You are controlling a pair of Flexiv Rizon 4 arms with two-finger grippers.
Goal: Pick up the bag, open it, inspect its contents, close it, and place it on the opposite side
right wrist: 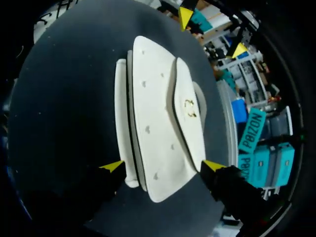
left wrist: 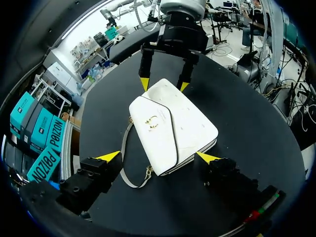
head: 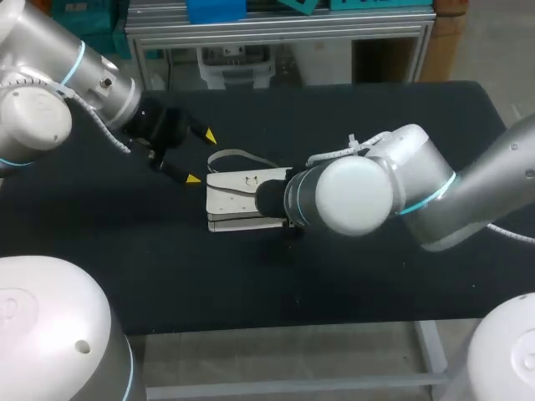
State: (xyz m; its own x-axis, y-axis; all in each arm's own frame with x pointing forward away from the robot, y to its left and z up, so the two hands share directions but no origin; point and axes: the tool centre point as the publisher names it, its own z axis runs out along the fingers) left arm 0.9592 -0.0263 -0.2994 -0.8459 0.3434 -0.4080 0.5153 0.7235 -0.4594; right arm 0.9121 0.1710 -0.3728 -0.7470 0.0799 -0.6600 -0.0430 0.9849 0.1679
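A white handbag (head: 242, 196) with a flap, a small gold clasp and a grey strap (head: 238, 155) lies flat on the black table (head: 125, 242). My left gripper (head: 201, 157) hovers open just left of the bag, not touching it. From its wrist the bag (left wrist: 173, 129) lies ahead, its near end framed by the open left gripper (left wrist: 158, 157). My right gripper (left wrist: 164, 85) stands open at the bag's right end. In the right wrist view the bag (right wrist: 158, 118) has its end between the open right gripper (right wrist: 163, 166), while the left gripper (right wrist: 212, 33) shows beyond. The right wrist (head: 351, 192) hides its fingers overhead.
The table's front edge (head: 292, 322) runs below the bag, its back edge (head: 334, 86) behind. Bare black surface (head: 167, 276) spreads left, right and in front of the bag.
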